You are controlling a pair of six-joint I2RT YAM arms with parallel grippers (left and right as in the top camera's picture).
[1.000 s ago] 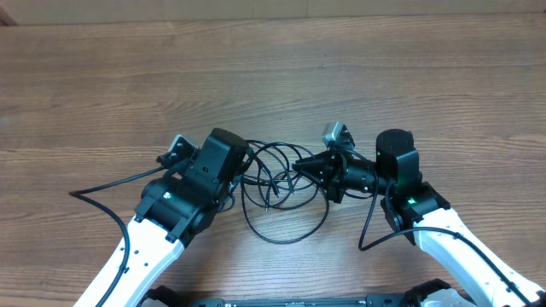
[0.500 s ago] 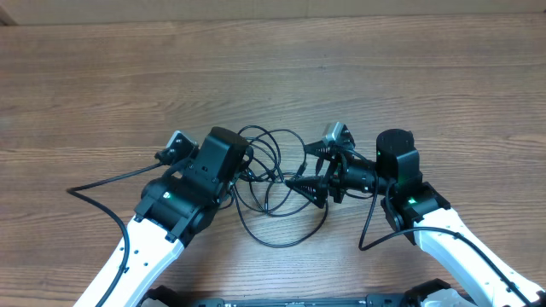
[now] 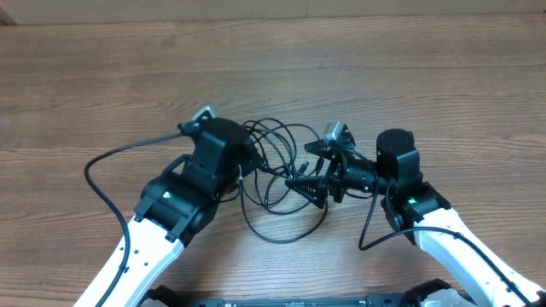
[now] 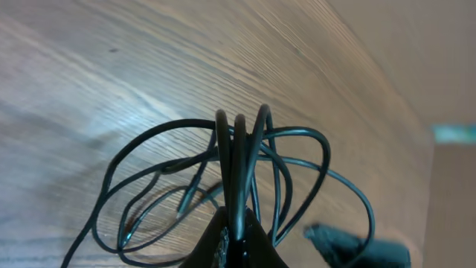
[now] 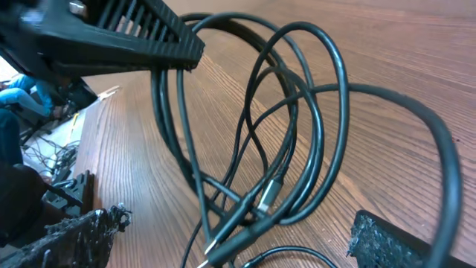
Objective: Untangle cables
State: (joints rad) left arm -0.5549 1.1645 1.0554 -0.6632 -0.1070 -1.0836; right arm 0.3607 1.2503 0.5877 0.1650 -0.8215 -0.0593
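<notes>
The cables (image 3: 275, 170) hang as a tangle of thin black loops above the wooden table, between my two grippers. My left gripper (image 3: 247, 159) is shut on a bunch of strands and holds them up off the table. In the left wrist view the cables (image 4: 239, 164) rise in loops out of the shut left gripper (image 4: 238, 237). My right gripper (image 3: 308, 167) stands open at the tangle's right side. In the right wrist view the cables (image 5: 336, 97) and their plug ends (image 5: 223, 247) lie between the wide-apart fingertips of the right gripper (image 5: 234, 223), touching neither.
The left arm's own thicker black cable (image 3: 102, 166) arcs out over the table (image 3: 426, 68) to the left. A low loop of cable (image 3: 277, 241) reaches toward the table's front edge. The left gripper's ribbed body (image 5: 111, 33) hangs close in the right wrist view.
My right gripper has opened and let go of the cables. My left gripper has moved away from the front edge and turned, carrying its strands along; its own thick cable has swung inward.
</notes>
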